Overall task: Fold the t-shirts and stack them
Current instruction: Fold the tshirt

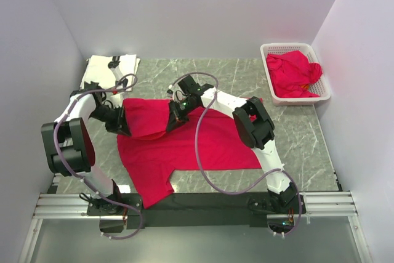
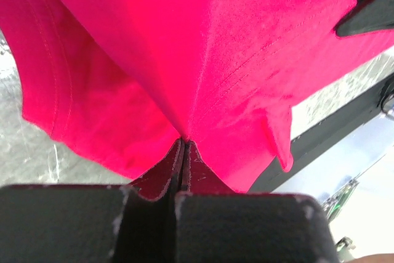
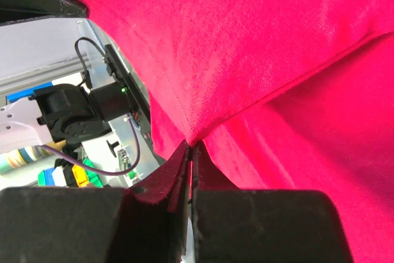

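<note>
Red shirt lies mid-table, near the arm bases, mostly flat on the table, with one sleeve pointing toward the near rail. Its far-left part is lifted and doubled over the body, held up by both arms. Left gripper is at the raised fold's left end; in the left wrist view its jaws are pressed together with a pinch of red cloth between the tips, and the hem and a sleeve hang below. Right gripper is at the fold's right end; in the right wrist view its jaws are also clamped tight on the cloth at the tips, with a fold edge running off to the right. The two grippers are near each other, both over the shirt's far-left half. White shirt sits folded at the far left corner, apart from the red one. Basket at the far right corner holds a crumpled red bundle; can't tell how many shirts are in it.
</note>
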Available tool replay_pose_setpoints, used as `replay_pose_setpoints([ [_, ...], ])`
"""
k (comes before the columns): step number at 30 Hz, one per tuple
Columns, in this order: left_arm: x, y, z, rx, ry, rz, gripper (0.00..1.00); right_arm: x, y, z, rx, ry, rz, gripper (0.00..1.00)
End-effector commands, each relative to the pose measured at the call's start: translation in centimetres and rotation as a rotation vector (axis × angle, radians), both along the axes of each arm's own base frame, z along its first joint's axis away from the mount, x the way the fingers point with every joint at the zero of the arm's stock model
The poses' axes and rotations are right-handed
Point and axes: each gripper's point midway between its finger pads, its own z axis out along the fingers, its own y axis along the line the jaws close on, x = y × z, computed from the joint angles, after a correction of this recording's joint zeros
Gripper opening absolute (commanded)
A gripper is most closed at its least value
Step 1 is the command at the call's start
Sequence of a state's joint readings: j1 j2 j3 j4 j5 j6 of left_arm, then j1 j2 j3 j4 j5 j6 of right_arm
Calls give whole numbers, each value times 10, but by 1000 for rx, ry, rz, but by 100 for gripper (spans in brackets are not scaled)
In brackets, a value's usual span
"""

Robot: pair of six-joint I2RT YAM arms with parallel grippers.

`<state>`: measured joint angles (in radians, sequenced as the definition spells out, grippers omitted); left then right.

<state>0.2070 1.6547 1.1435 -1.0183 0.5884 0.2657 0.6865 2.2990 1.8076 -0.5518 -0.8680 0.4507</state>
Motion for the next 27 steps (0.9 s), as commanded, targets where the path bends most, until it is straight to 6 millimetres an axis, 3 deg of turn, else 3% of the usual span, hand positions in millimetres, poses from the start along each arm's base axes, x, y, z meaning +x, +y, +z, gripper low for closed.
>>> replay_pose_setpoints([
  [1,-9,3,20,34,-40,-79,1,1,0,45,74,-55,18,0],
  [11,-33,1,17,40,-18,-158,1,-7,-5,35,52,-26,33,0],
  [22,-29,1,-7,36,22,-146,1,-24,-11,7,-1,17,55,0],
  [24,-25,-1,-5,13,16,-138,16,-20,-11,12,-1,-6,76,15],
  [25,-19,-1,1,2,-4,-139,30,-18,-12,16,-2,-24,84,19],
  [27,-7,2,11,-22,-45,-118,38,-15,-16,34,2,-63,104,29],
])
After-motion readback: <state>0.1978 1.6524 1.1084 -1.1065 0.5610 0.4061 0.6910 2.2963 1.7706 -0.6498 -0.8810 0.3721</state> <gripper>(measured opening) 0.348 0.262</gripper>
